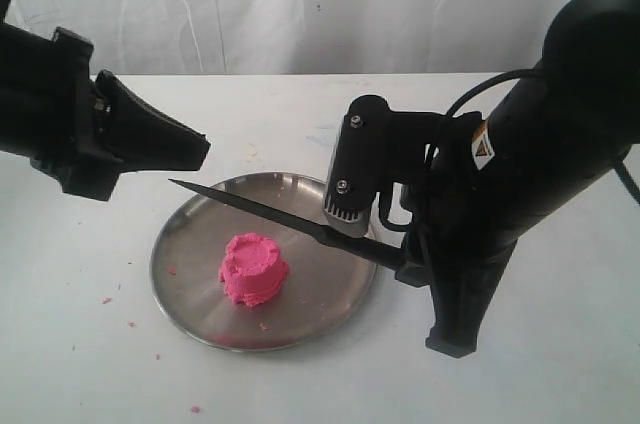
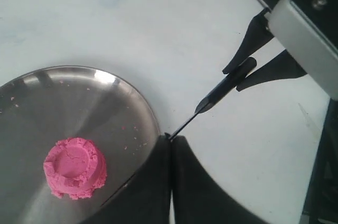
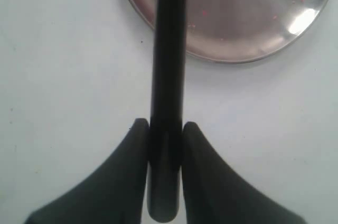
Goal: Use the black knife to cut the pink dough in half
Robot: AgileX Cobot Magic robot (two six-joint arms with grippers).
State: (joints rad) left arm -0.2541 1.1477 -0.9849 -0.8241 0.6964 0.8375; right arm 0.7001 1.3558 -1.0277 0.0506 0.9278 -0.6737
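The pink dough [image 1: 254,269] is one whole round mound near the middle of the steel plate [image 1: 200,234]. My right gripper [image 1: 405,259] is shut on the handle of the black knife [image 1: 270,214]. The blade slants over the plate's far side, above and behind the dough, without touching it. Its tip ends under my left gripper [image 1: 203,151], which hovers shut and empty over the plate's left rim. The left wrist view shows the dough [image 2: 75,167], the plate [image 2: 63,97], the knife [image 2: 222,89] and the shut left gripper [image 2: 170,138]. In the right wrist view the right gripper [image 3: 165,126] clamps the knife [image 3: 168,49], with the plate [image 3: 237,18] beyond.
Tiny pink crumbs [image 1: 107,300] lie scattered on the white table left of and in front of the plate, and a few specks sit inside it. The bulky right arm [image 1: 560,144] stands over the table's right side. A white curtain closes the back.
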